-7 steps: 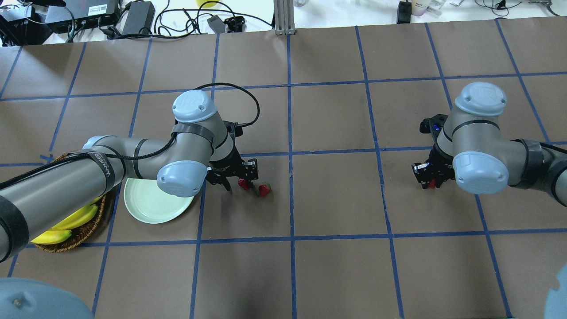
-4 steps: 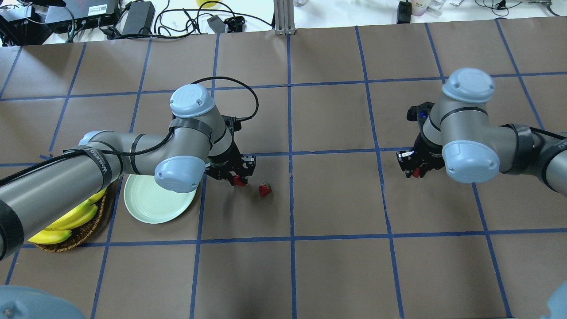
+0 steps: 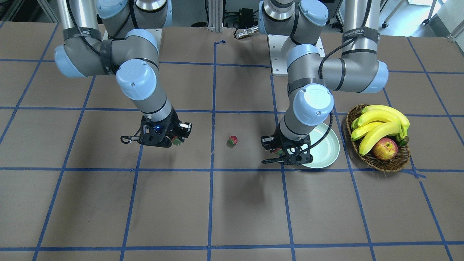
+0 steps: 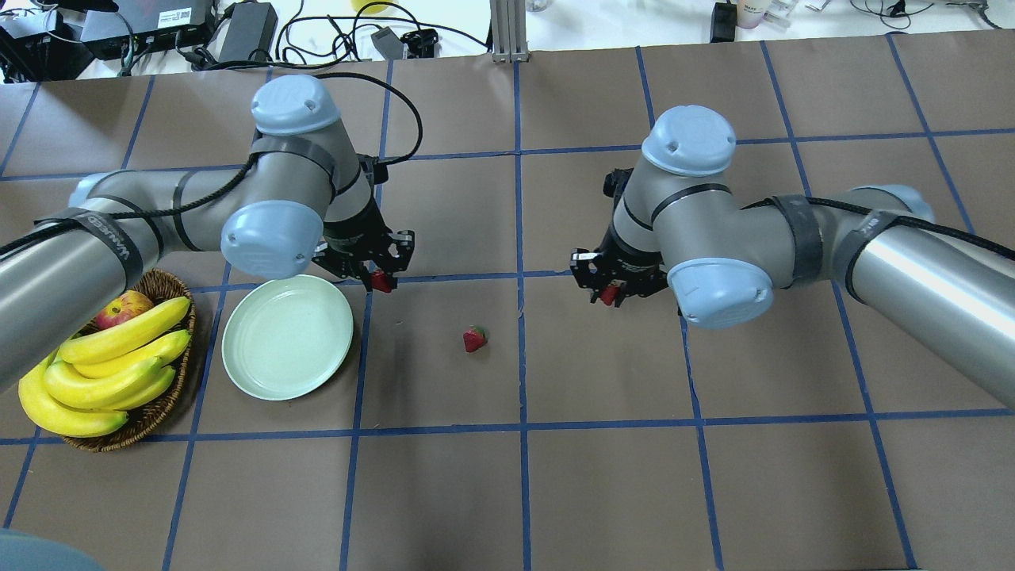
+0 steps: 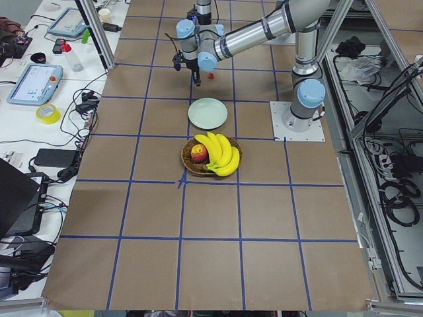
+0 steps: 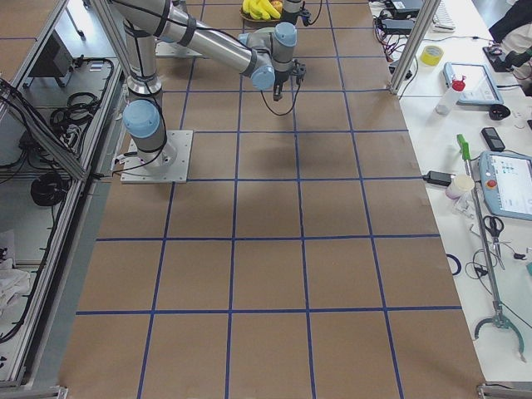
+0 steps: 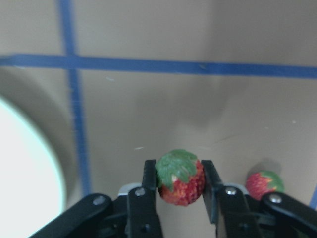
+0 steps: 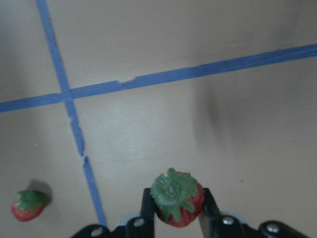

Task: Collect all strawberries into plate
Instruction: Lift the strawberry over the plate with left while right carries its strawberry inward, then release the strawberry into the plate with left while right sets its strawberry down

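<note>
Basket (image 4: 162, 400) at worktop's (image 4: 603, 476) left end, plate (image 4: 287, 337) just beside it on the right. Loose strawberry (image 4: 474, 339) on worktop, well right of plate. Left claw (image 4: 381, 279) near plate's far right rim, gripping second strawberry (image 7: 179, 177); right claw (image 4: 609, 295) right of loose strawberry, gripping third strawberry (image 8: 177, 197).

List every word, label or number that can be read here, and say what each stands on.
"WANEED", as best it reads: white letters on the black strap around the left arm's grey tube.
White sticker on the black box behind the table: too small to read.
Pale mint round plate, brown wicker basket, red strawberries: no text.
</note>
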